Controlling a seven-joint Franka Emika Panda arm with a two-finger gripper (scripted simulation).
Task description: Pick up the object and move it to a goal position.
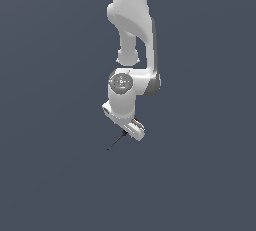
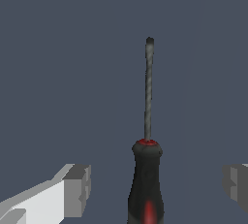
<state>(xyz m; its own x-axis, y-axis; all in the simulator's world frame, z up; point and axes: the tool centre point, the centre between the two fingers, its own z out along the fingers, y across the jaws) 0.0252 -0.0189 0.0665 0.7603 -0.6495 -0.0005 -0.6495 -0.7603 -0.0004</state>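
Spread wide, the claw (image 2: pixel 155 184) has its fingers (image 2: pixel 77 189) on either side of the screwdriver (image 2: pixel 147 179), touching neither side of its red-and-black handle. Its thin shaft points away over a plain, uniform grey-blue surface (image 1: pixel 55 185).

A bare simulated scene: a flat, featureless slate-blue ground (image 1: pixel 50 175) fills both views, with no furnishings.

screwdriver (image 2: pixel 147 169) handle end cut off by the wrist view's edge
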